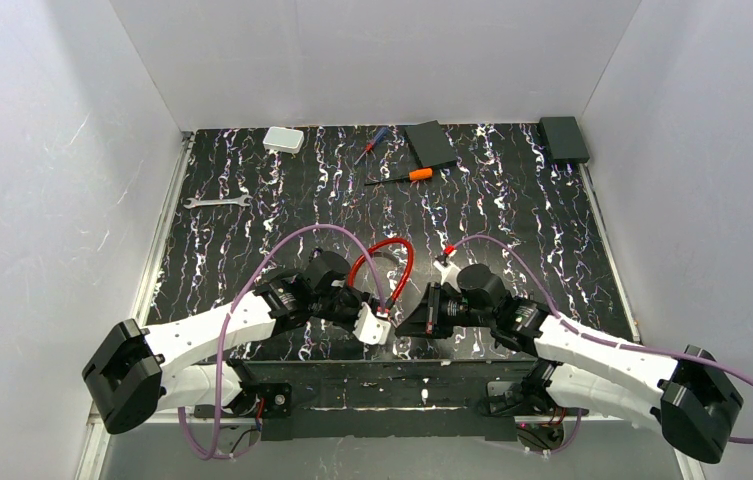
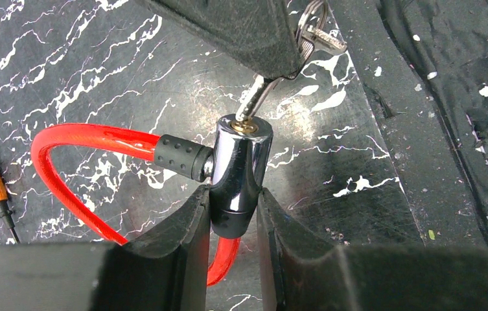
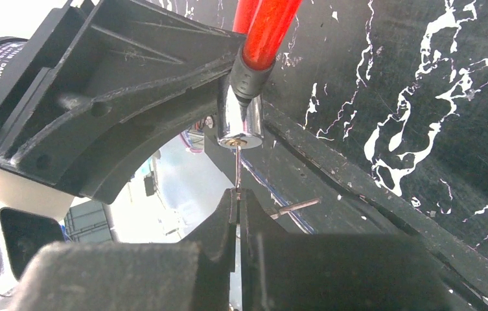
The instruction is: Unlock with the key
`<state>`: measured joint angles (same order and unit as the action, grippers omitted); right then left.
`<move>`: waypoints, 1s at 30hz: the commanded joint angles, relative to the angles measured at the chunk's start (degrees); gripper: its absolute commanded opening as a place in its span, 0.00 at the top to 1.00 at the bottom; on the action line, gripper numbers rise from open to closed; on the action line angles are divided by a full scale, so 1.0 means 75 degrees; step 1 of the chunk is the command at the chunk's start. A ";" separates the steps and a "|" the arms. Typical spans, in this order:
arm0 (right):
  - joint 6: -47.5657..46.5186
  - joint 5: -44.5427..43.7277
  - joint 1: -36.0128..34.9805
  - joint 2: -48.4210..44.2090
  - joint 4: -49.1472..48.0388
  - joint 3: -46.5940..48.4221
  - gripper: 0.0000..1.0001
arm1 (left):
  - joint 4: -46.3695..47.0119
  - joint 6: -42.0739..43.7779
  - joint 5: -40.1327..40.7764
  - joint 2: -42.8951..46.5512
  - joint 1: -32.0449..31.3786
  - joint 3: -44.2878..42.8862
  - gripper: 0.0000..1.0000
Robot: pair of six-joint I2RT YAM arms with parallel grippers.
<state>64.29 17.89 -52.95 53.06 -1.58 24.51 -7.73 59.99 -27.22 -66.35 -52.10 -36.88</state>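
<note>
Bright, even light; glare on chrome lock (image 2: 241, 162).

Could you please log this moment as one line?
left gripper: shut on lock body | right gripper: shut on key | key: bit in keyhole | red cable: seated in lock body

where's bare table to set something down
Bare black marbled tabletop runs between the flat silver wrench, the orange-handled screwdriver and the red cable loop; the right side nearer than the dark grey flat pad is bare too. Crowded: near centre, where the left gripper clamps the chrome lock body and the right gripper pinches the small key.
</note>
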 commanded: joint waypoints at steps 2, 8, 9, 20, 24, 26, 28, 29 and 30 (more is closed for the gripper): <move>-0.0088 -0.0121 -0.0018 0.0102 -0.0544 -0.0069 0.99 | 0.0291 0.0192 -0.0050 0.0156 -0.0015 -0.0144 1.00; -0.0156 -0.0200 -0.0018 0.0122 -0.0578 -0.0014 0.99 | 0.0263 0.0272 -0.0050 0.0163 -0.0019 -0.0133 1.00; -0.0168 -0.0233 -0.0018 0.0115 -0.0584 -0.0017 0.99 | 0.0249 0.0281 -0.0044 0.0176 -0.0015 -0.0127 1.00; -0.0217 -0.0206 -0.0018 0.0410 -0.0824 0.0048 0.99 | 0.0245 0.0320 -0.0082 0.0223 -0.0015 -0.0096 1.00; -0.0162 -0.0067 -0.0018 0.0499 -0.0966 0.0042 0.99 | 0.0277 0.0321 -0.0055 0.0199 -0.0019 -0.0098 1.00; -0.0126 -0.0006 -0.0018 0.0511 -0.1014 0.0047 0.99 | 0.0300 0.0344 0.0044 0.0176 -0.0016 -0.0086 1.00; -0.0140 -0.0023 -0.0015 0.0430 -0.0917 0.0057 0.99 | 0.0318 0.0346 0.0164 0.0159 -0.0017 -0.0076 1.00; -0.0160 -0.0072 -0.0018 0.0366 -0.0835 0.0059 0.99 | 0.0316 0.0363 0.0220 0.0150 -0.0015 -0.0073 1.00; -0.0197 -0.0135 -0.0018 0.0304 -0.0725 0.0076 0.99 | 0.0315 0.0377 0.0255 0.0145 -0.0018 -0.0064 1.00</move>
<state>63.48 17.72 -52.95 56.62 -5.65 24.47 -8.56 61.12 -24.82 -66.32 -51.96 -36.88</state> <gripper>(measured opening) 0.040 0.240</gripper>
